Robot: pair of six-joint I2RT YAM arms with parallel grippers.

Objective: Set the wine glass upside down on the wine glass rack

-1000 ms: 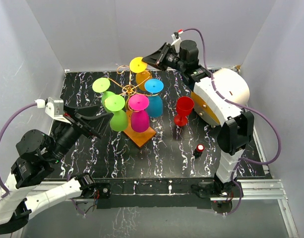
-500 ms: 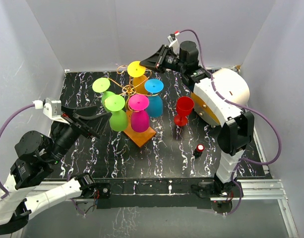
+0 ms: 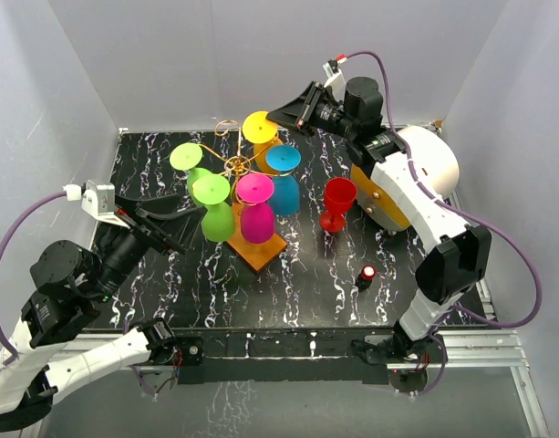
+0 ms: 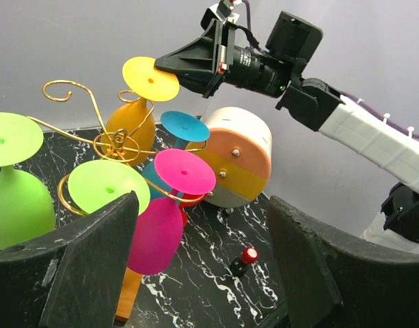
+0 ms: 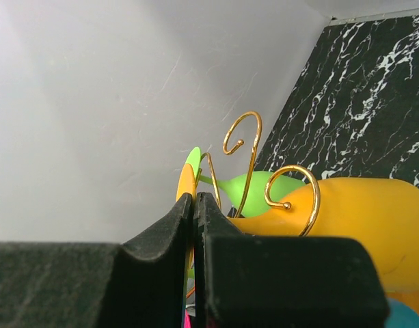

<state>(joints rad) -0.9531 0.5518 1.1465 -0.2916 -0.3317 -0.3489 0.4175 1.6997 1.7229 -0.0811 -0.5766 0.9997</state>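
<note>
**Right tool** (image 3: 275,116): clenched on the rim of the foot of the yellow wine glass (image 3: 258,127). The glass is inverted and tilted, foot uppermost, at the far side of the wine glass rack (image 3: 263,253). Its bowl sits among the gold scroll arms; whether it rests on one cannot be told.

**Left tool** (image 3: 190,228): released, fingers wide apart, just left of the rack, grasping nothing.

**Rack:** two green glasses (image 3: 215,214), a pink glass (image 3: 255,189) and a blue glass (image 3: 284,159) hang inverted.

**Worktop** (image 3: 306,283): a red glass (image 3: 339,196) stands upright to the right of the rack.
</note>
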